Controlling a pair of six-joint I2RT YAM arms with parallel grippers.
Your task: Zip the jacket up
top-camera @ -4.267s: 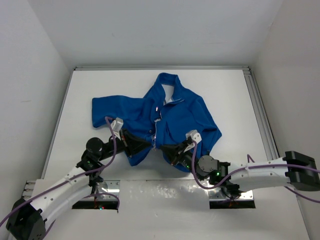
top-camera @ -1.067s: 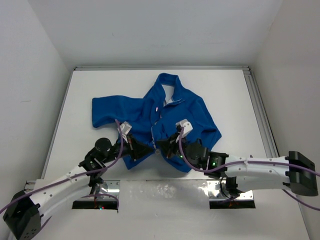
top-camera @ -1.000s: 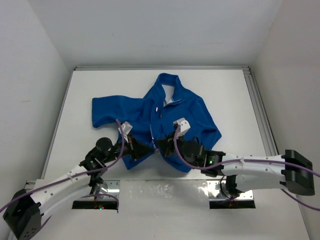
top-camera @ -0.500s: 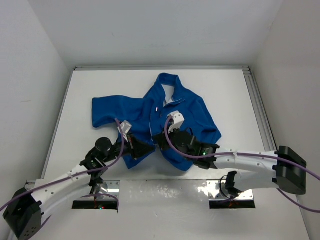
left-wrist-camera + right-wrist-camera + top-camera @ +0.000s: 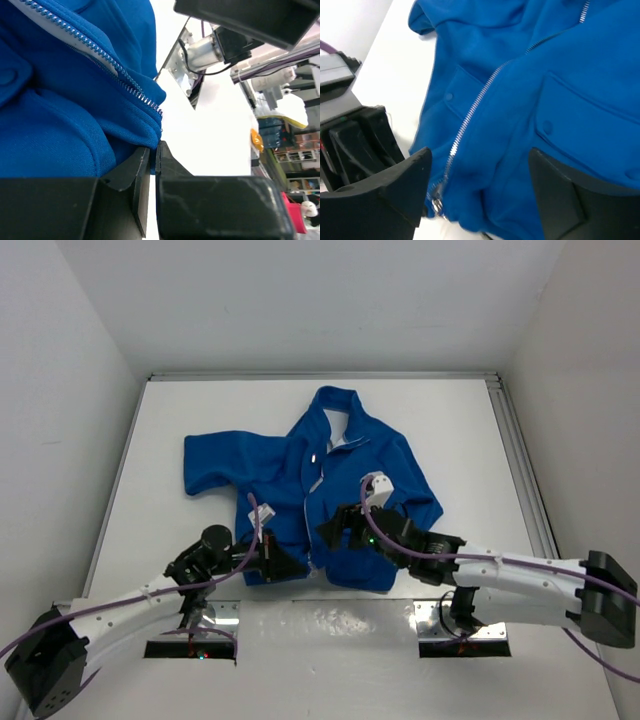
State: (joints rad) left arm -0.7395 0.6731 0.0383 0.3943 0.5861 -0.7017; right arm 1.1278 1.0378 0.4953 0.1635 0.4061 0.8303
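Observation:
The royal-blue jacket [image 5: 350, 465] lies face up on the white table, collar at the far end. Its silver zipper [image 5: 308, 502] runs down the front. My left gripper [image 5: 292, 563] is at the bottom hem, shut on the blue fabric [image 5: 145, 135] just beside the zipper's lower end [image 5: 150, 102]. My right gripper [image 5: 335, 530] hovers open above the lower front, nothing between its fingers [image 5: 402, 192]. In the right wrist view the zipper [image 5: 479, 100] runs down to a metal slider [image 5: 436, 204] near the hem, beside the left finger.
A metal rail [image 5: 520, 470] borders the table on the right, and white walls enclose it at the back and sides. The left sleeve [image 5: 205, 465] spreads out to the left. Both arm base plates [image 5: 215, 615] sit at the near edge.
My right gripper has opened and drawn back slightly to the right, off the zipper. The left gripper has pulled the hem toward the near edge, staying shut on it.

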